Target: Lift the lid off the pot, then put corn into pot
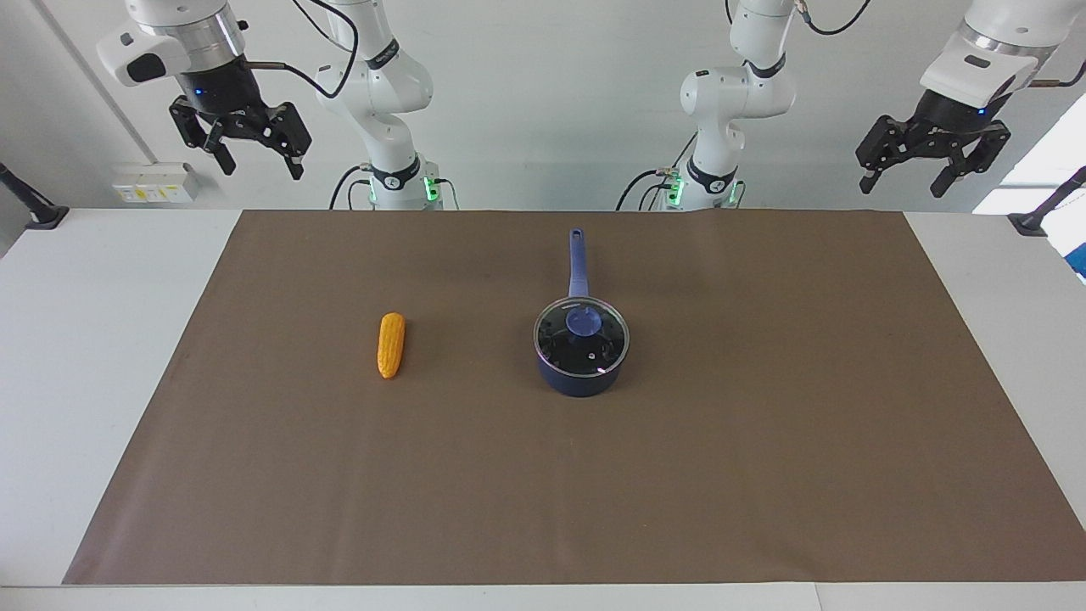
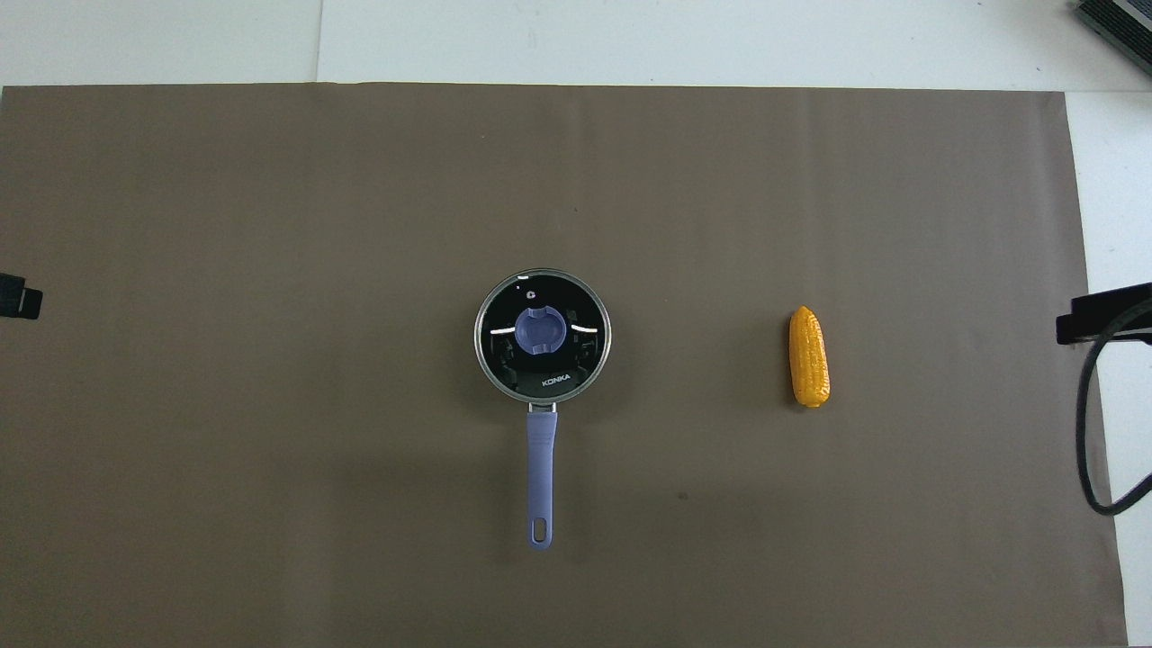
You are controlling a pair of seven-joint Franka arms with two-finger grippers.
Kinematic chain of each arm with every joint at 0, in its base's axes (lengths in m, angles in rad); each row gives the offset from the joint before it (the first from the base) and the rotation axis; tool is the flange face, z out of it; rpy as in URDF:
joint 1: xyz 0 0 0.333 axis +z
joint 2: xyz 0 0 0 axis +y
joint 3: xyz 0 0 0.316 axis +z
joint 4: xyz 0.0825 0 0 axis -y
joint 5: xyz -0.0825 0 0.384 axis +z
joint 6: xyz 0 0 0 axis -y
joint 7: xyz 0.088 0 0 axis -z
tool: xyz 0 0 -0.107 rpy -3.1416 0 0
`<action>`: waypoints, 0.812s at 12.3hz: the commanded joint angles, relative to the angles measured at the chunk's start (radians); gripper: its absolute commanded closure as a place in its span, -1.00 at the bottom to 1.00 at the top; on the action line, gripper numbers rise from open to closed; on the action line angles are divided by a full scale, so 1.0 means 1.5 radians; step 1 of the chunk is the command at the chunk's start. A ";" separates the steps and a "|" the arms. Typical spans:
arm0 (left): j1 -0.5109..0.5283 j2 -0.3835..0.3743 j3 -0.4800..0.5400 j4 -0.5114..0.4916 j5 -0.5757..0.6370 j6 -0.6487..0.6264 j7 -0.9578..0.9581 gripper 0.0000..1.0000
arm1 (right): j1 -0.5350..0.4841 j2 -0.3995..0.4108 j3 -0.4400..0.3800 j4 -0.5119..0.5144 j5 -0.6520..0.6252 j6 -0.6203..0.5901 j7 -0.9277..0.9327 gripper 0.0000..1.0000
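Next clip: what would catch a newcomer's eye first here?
Probably the yellow corn, lying alone on the brown mat toward the right arm's end. Beside it, mid-mat, stands the blue pot with the lid on, handle toward the robots. The left gripper and right gripper hang open, raised, over the left and right ends of the table.

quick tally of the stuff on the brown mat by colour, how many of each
Blue: 2, the pot with its handle toward the robots, and the lid, clear glass with a blue knob, sitting on the pot.
Yellow-orange: 1, the corn, lying toward the right arm's end of the table, apart from the pot.
Total: 3
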 commanded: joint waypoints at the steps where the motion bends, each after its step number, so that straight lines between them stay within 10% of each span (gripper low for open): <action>1: 0.001 -0.009 -0.002 -0.008 0.002 0.010 -0.001 -1.00 | -0.007 -0.020 0.000 -0.022 0.001 -0.003 0.003 -1.00; 10: -0.003 -0.011 -0.004 -0.011 0.002 0.005 -0.002 -1.00 | -0.006 -0.020 0.001 -0.022 0.004 0.004 0.013 -1.00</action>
